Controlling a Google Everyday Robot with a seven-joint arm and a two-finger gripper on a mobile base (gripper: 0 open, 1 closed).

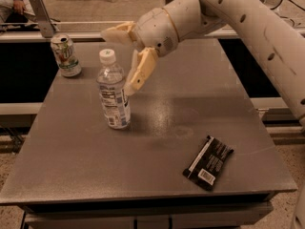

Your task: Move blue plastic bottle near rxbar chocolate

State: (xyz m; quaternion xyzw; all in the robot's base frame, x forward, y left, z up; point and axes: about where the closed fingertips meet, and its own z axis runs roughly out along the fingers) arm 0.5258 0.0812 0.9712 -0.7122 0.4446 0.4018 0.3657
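The blue plastic bottle (113,90), clear with a white cap and pale label, stands upright on the left half of the grey table (157,128). The rxbar chocolate (208,162), a flat black bar with a white stripe and barcode patch, lies near the table's front right. My gripper (116,61) is open, its two cream fingers spread just above and to the right of the bottle's cap. One finger (140,72) hangs down beside the bottle's right shoulder, the other points left behind the cap. It holds nothing.
A green-and-white soda can (66,55) stands at the table's back left corner. My white arm (257,27) reaches in from the upper right. A metal rail (43,8) runs behind the table.
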